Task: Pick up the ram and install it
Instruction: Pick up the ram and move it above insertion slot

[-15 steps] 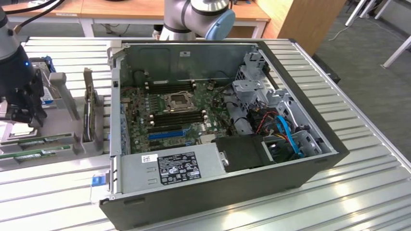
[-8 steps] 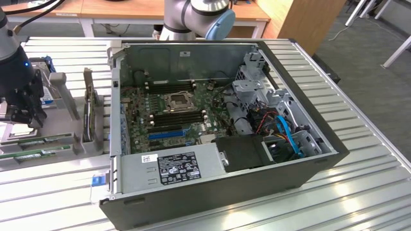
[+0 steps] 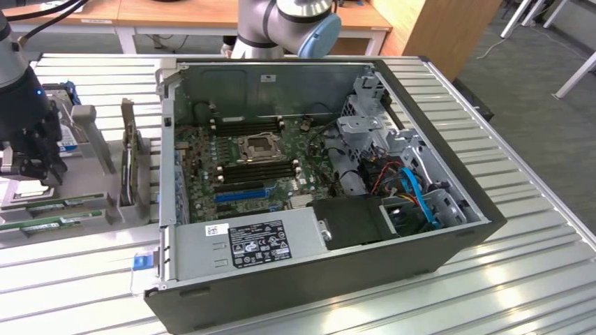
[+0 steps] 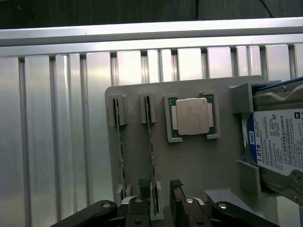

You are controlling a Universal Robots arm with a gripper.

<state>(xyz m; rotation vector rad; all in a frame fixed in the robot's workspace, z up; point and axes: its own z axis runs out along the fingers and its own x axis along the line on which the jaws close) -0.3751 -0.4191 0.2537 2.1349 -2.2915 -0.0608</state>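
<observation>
Two green ram sticks stand on edge in the slotted holders of a grey fixture plate point(image 4: 189, 165); in the wrist view one ram point(image 4: 150, 142) runs down between my fingers and the other ram point(image 4: 119, 146) stands beside it. My gripper point(image 4: 159, 188) is open, with one black fingertip point(image 4: 142, 187) on each side of the first stick, not closed on it. In the exterior view the gripper point(image 3: 35, 171) hangs over the fixture at the exterior view's left, just above the ram sticks point(image 3: 58, 204).
A silver processor point(image 4: 191, 116) lies in a recess of the fixture, and a hard drive point(image 4: 277, 142) stands in a bracket beside it. An open computer case point(image 3: 465, 237) holds the motherboard with black memory slots point(image 3: 251, 167). Upright expansion cards point(image 3: 130, 160) stand between fixture and case.
</observation>
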